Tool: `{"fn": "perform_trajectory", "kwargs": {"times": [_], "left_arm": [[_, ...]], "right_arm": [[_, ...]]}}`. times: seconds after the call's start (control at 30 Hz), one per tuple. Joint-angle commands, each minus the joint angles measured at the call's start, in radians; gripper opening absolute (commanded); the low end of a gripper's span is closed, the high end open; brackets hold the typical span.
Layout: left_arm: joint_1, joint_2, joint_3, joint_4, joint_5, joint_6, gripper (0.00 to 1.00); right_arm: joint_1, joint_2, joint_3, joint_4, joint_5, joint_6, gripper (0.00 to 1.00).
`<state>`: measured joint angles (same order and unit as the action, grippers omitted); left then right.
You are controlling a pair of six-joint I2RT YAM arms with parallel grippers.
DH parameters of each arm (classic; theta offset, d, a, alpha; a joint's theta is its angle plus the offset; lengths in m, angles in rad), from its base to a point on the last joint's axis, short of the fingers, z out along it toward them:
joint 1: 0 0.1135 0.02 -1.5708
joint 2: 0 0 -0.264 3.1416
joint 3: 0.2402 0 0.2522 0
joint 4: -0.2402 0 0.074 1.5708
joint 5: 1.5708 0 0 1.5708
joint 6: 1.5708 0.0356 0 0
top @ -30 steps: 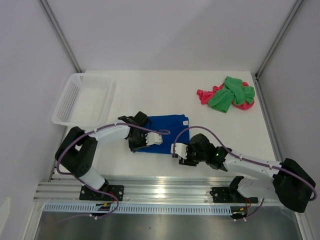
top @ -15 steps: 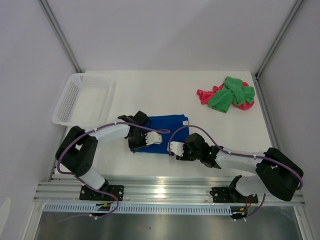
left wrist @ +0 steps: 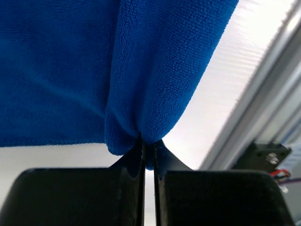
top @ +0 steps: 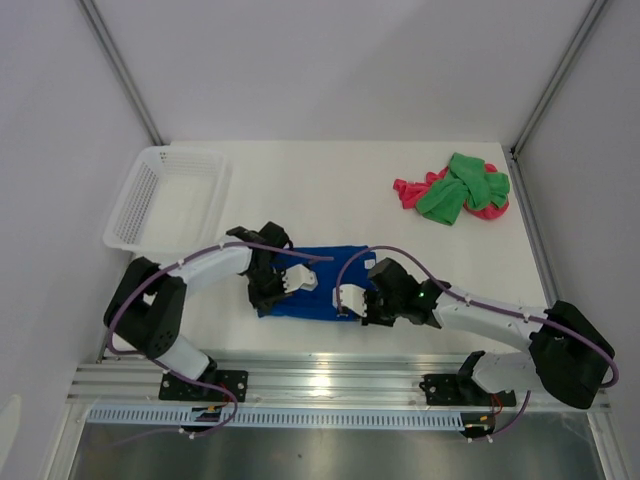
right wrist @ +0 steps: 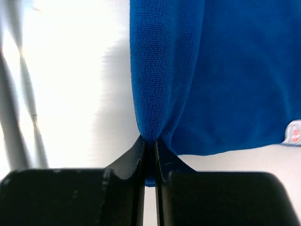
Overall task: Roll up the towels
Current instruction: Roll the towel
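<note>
The blue towel (top: 318,290) lies folded on the white table between the two arms. My left gripper (top: 277,290) is shut on its near left corner; in the left wrist view the blue towel (left wrist: 155,70) bunches into that gripper (left wrist: 148,143). My right gripper (top: 350,300) is shut on the near right corner, and the right wrist view has the blue towel (right wrist: 188,70) pinched in the same gripper (right wrist: 149,141). A green towel (top: 462,188) lies crumpled on a pink-red towel (top: 410,190) at the back right.
A white mesh basket (top: 168,196) stands at the back left of the table. An aluminium rail (top: 330,378) runs along the near edge by the arm bases. White walls close in both sides and the back.
My right gripper stayed at the blue towel's near right corner and shut on it. The left gripper kept its grip and shifted slightly; the towel's near edge has bunched.
</note>
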<state>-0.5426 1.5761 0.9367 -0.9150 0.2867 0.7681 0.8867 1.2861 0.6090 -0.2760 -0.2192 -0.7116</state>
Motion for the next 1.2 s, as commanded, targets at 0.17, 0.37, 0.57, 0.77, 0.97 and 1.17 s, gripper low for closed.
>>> {"fn": "perform_trajectory", "kwargs": {"times": [0.17, 0.37, 0.57, 0.77, 0.97, 1.17], "left_arm": [[0.007, -0.111, -0.029, -0.216, 0.101, 0.057, 0.05], [0.03, -0.021, 0.042, -0.197, 0.114, 0.057, 0.14], [0.089, 0.054, 0.125, -0.18, 0.117, 0.051, 0.33], [0.113, 0.071, 0.157, -0.193, 0.157, 0.06, 0.45], [0.113, 0.065, 0.137, -0.188, 0.193, 0.065, 0.51], [0.113, 0.073, 0.111, -0.174, 0.22, 0.062, 0.52]], "right_arm": [[-0.035, -0.024, 0.138, -0.38, -0.37, 0.005, 0.01], [-0.185, 0.085, 0.193, -0.353, -0.468, -0.029, 0.01], [-0.256, 0.217, 0.251, -0.341, -0.542, -0.048, 0.02], [-0.285, 0.301, 0.262, -0.344, -0.531, -0.057, 0.02], [-0.288, 0.335, 0.275, -0.312, -0.493, -0.022, 0.07], [-0.292, 0.344, 0.293, -0.289, -0.46, 0.012, 0.15]]}}
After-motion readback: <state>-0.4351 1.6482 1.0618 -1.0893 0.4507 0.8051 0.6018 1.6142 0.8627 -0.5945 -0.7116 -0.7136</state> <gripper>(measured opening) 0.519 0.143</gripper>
